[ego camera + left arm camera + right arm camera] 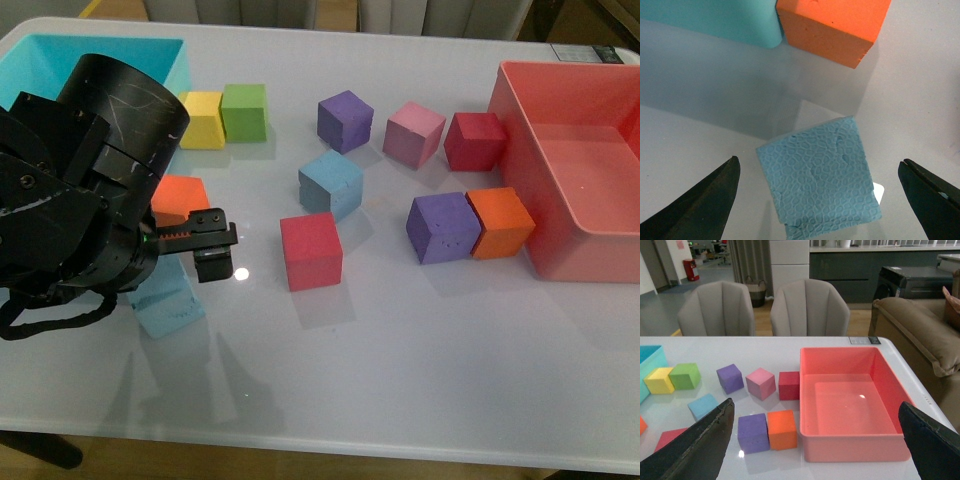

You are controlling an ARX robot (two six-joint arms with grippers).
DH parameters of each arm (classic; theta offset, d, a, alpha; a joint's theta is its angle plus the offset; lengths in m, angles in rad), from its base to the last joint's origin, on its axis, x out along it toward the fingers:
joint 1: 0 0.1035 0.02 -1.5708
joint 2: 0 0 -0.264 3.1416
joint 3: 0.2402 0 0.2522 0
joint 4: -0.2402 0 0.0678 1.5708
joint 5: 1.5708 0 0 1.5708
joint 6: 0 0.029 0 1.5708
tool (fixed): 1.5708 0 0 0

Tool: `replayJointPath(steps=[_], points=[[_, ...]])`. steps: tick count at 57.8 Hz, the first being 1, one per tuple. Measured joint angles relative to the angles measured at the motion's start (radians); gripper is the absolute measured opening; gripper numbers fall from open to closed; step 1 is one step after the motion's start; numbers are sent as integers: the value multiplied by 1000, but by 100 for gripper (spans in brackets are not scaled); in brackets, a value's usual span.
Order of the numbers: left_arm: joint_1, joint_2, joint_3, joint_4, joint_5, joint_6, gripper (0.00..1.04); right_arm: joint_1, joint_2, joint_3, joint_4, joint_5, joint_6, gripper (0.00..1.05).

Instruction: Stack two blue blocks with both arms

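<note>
Left end effector (818,165) is spread wide over one blue block (820,180), which lies at the near left of the bench (690,100), close to an orange block (832,25). Nothing is touched yet. The first pick-up is judged to be in hand: the fingers (715,200) must be lowered around the block and closed. The right end effector (815,405) is spread too, and empty. The other blue block (330,183) is seen mid-bench.

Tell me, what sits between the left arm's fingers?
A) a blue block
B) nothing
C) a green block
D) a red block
A: the left wrist view shows a blue block on the table between the wide-open fingers, touching neither.
</note>
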Motion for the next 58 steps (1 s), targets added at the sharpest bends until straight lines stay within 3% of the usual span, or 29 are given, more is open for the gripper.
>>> replayJointPath(steps=[23,43,58], points=[[-17,105,60,-29,-8,1,96,0,0,0,0,0,0,96],[-27,63,40,-82,16,-61,51,0,0,0,0,0,0,96],[-43,-157,5,-140,7,-63,42,0,0,0,0,0,0,96]])
